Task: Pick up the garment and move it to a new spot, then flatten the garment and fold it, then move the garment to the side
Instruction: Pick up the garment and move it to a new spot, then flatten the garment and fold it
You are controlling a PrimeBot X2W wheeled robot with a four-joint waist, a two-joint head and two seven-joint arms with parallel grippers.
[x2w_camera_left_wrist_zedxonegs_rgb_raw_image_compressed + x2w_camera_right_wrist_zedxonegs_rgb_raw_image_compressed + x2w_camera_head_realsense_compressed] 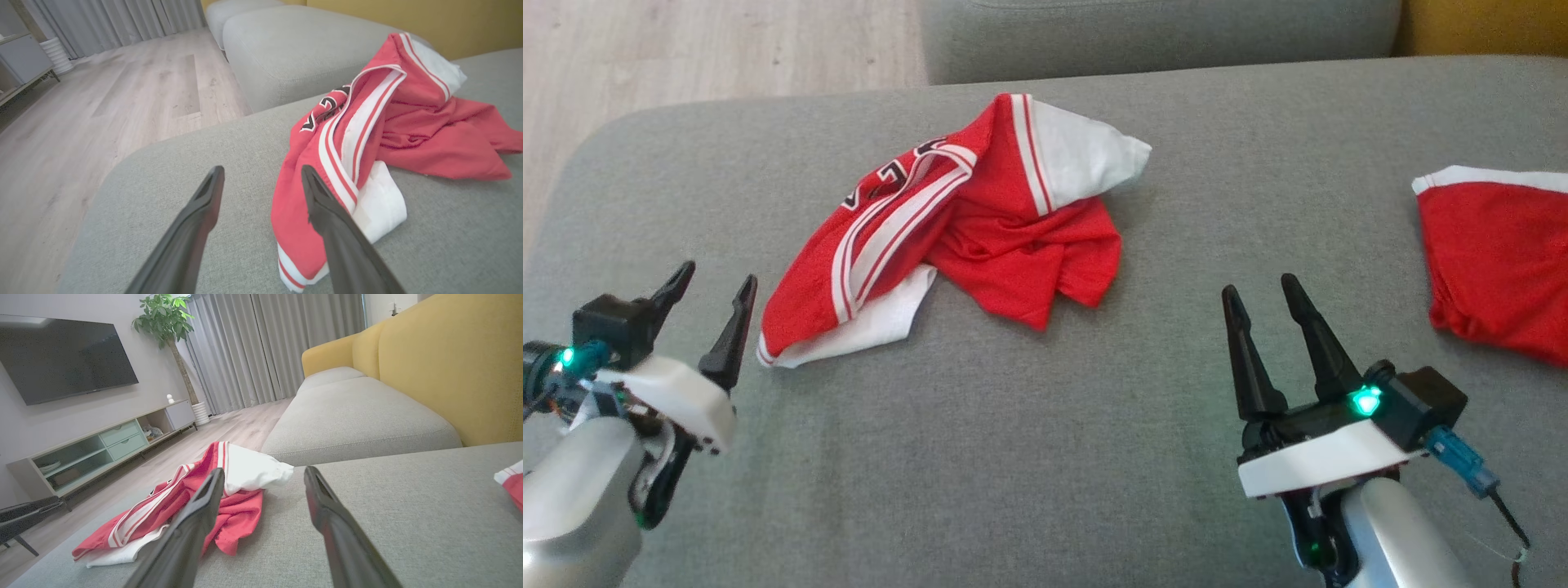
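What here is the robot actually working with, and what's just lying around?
Part of the job:
- crumpled jersey
- left gripper, open, holding nothing
- right gripper, open, holding nothing

Just lying about:
- second red garment, at the right edge
- TV
- plant
- cabinet

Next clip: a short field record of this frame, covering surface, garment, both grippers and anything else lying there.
surface: grey sofa cushion
garment: red and white jersey, crumpled, not yet flattened or folded
left gripper: open, empty, beside the jersey's left end
right gripper: open, empty, apart from the jersey
other: second red garment, far right
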